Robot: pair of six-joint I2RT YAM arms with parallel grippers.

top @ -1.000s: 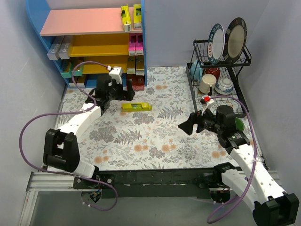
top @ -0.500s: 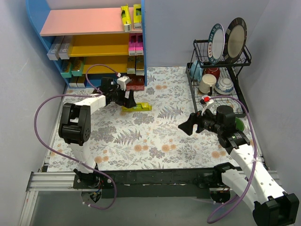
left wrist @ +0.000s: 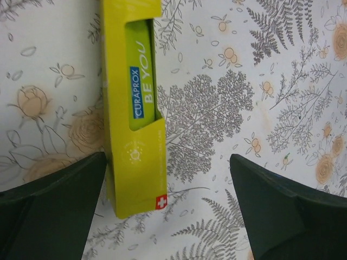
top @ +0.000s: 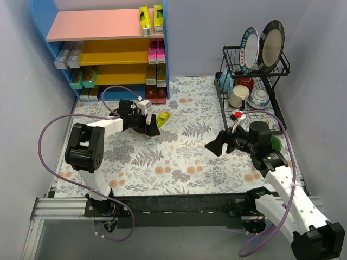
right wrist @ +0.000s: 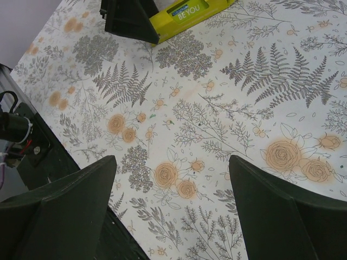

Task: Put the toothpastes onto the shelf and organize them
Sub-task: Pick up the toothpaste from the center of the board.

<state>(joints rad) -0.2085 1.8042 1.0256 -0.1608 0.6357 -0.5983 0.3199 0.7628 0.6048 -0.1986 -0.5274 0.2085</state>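
Toothpaste within reach: one yellow box [left wrist: 133, 108] lies flat on the flowered table [left wrist: 244, 81]. Its near end sits between my left fingers [left wrist: 54, 200], hard against one of them; I cannot tell whether it touches.
Left hand: my left gripper [left wrist: 168, 162] is spread wide and low over that box, gripping nothing.
Right hand: my right gripper [top: 214, 146] hangs open and empty, well off to the right of the box, over bare cloth.
Beyond my left hand: the shelf [top: 165, 49] is already stocked. Two yellow boxes [top: 150, 20] stand on the pink top board [top: 92, 24]. Silver boxes [top: 68, 54] and magenta boxes [top: 156, 51] are on the board below it. Teal boxes [top: 82, 78] and dark ones are lower down.
Done: nearly everything, by my judgement; this is the only box I see off the shelf.
Left to do: close on it, lift it and set it on the shelf, likely beside the other yellows.
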